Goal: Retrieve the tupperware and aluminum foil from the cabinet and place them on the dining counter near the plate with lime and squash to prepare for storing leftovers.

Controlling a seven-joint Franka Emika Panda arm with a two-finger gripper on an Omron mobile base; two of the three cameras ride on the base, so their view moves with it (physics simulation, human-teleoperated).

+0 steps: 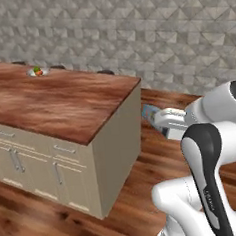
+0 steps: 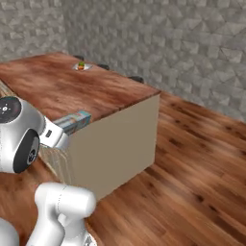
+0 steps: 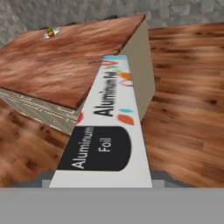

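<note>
aluminum foil (image 3: 107,131) carton held in claw (image 2: 61,132), jutting lengthwise beyond it

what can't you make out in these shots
- Gripper fingers: the foil box covers them in the hand view.
- Lime and squash on the plate: too small to separate.
- Foil box rear: hidden behind the arm in both base views.
- Stools: hidden behind the counter.

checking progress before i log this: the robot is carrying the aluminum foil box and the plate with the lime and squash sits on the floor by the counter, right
Not quite. The gripper does carry the aluminum foil box, but the plate with the lime and squash sits on top of the dining counter, near its far edge, not on the floor. The left base view shows it.
</note>
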